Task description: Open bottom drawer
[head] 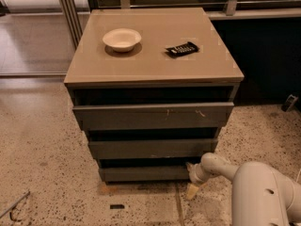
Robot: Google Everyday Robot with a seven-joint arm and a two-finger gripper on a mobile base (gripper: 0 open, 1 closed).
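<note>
- No text, label, brand or number can be read; the small flat black object (182, 49) on the tan cabinet surface (155, 67) bears pale marks that cannot be made out.
- The cream end effector (190, 177) sits low by the right end of the slim dark grey bottom drawer front (141, 173), which is unmarked.
</note>
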